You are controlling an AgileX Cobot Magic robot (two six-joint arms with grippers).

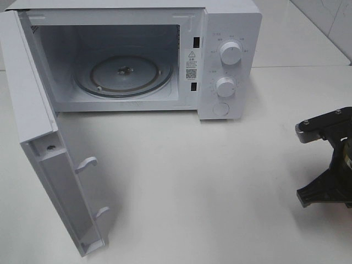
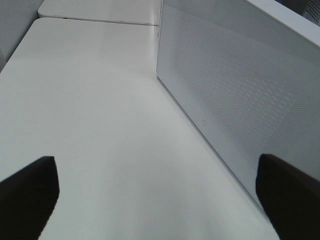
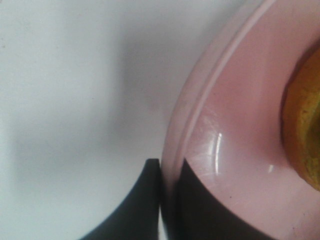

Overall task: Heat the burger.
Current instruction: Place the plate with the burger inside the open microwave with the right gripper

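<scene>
Glossy round pink plate, golden burger

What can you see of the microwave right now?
The microwave is white, seemingly painted metal and plastic, standing on the white table. Its door is swung wide open on the left hinge, two latch hooks showing on its inner face. The cavity holds only a round glass turntable. The right-hand panel carries two round knobs above a round button. Only the table is seen touching it.
</scene>
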